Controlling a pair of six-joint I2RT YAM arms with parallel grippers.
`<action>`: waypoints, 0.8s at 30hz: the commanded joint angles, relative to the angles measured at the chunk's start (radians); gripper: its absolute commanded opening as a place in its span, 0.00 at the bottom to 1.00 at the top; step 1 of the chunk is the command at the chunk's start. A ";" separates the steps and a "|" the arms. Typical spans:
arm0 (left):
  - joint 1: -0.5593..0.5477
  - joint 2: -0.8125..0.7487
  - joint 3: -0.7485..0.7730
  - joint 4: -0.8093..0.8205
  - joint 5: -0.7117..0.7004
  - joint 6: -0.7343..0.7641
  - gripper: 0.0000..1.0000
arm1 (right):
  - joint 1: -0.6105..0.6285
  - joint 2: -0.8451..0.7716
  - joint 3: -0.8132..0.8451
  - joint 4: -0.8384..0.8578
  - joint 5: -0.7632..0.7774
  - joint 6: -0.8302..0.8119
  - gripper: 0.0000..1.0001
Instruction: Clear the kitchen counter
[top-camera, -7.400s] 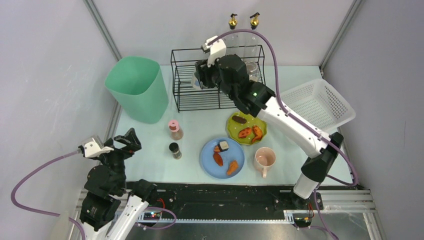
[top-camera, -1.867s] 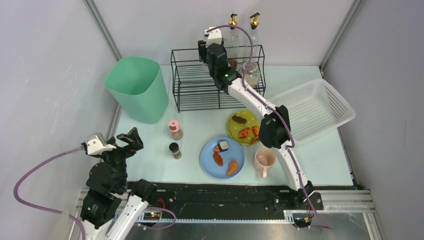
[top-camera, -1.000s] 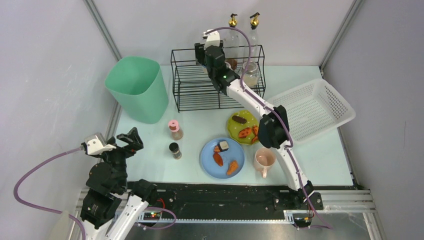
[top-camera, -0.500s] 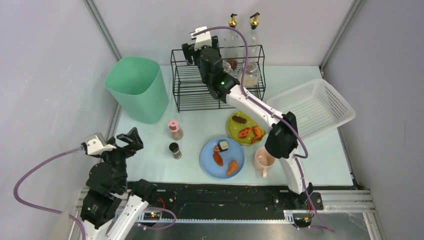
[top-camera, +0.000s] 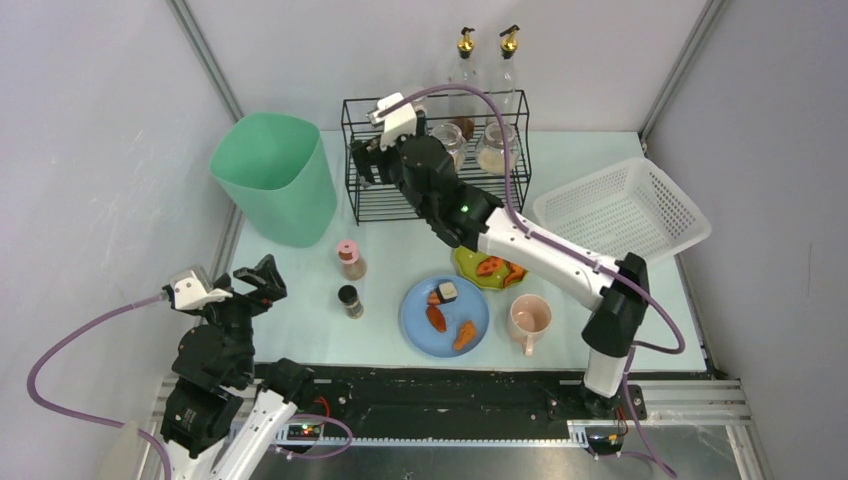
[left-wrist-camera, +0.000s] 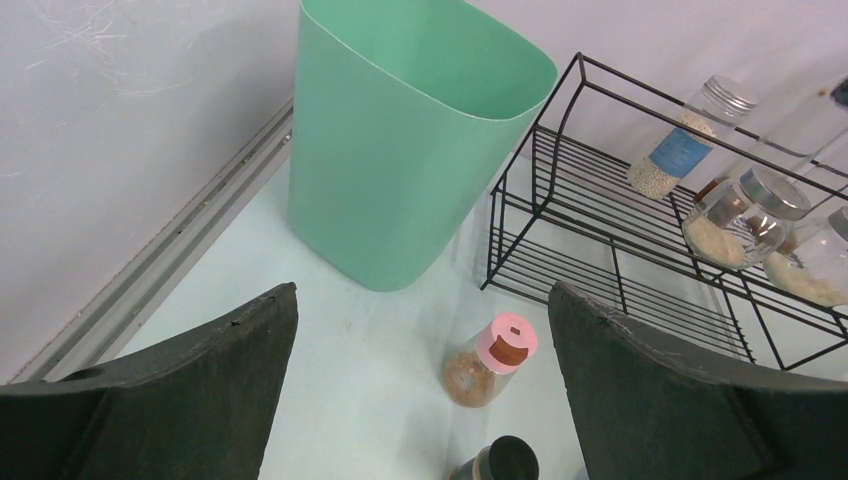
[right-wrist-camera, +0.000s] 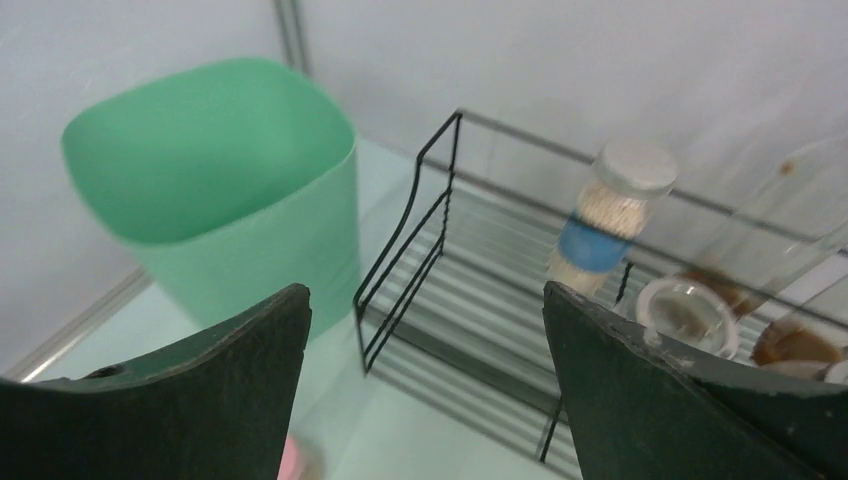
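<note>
From above, the pale bench (top-camera: 640, 310) spans the whole work area and carries everything. A green bin (top-camera: 272, 175) stands at its far left. A black wire rack (top-camera: 400, 205) is beside the bin, and a white slatted basket (top-camera: 625, 210) sits tilted at the far right.

Only this top view shows the dishes. There is a blue plate (top-camera: 418, 328) with orange-brown food pieces and a small dark-and-white block. A green plate (top-camera: 466, 266) is partly under the right arm, and a pink mug (top-camera: 529, 318) stands just beside the blue plate. Two bottles with gold pourers (top-camera: 466, 45) stand in the back of the rack.

The right claw (top-camera: 365, 160) hangs by the rack's left end, near the bin. Its own camera shows its fingers spread wide with nothing between them (right-wrist-camera: 425, 300). Through the gap that camera shows the bin (right-wrist-camera: 220, 190) and a blue-labelled jar (right-wrist-camera: 605, 215) in the rack. The top view hides that jar behind the arm.

The left claw (top-camera: 262, 277) sits at the near left edge of the bench, well apart from the items. The left wrist view shows it gaping wide and empty (left-wrist-camera: 422, 300). That view also shows the blue-labelled jar (left-wrist-camera: 685, 135) leaning on the rack's upper shelf. A pink-capped spice jar (left-wrist-camera: 490, 360) stands on the bench (left-wrist-camera: 330, 340), with a black-capped jar (left-wrist-camera: 500, 460) just nearer.
</note>
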 joint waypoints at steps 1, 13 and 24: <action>0.008 0.006 -0.006 0.026 -0.004 -0.002 0.98 | 0.019 -0.091 -0.082 -0.174 -0.117 0.155 0.90; 0.008 0.023 -0.004 0.024 0.005 0.004 0.98 | 0.077 -0.051 -0.219 -0.238 -0.235 0.304 0.93; 0.007 0.020 -0.003 0.025 0.008 0.004 0.98 | 0.113 0.154 -0.104 -0.272 -0.282 0.383 1.00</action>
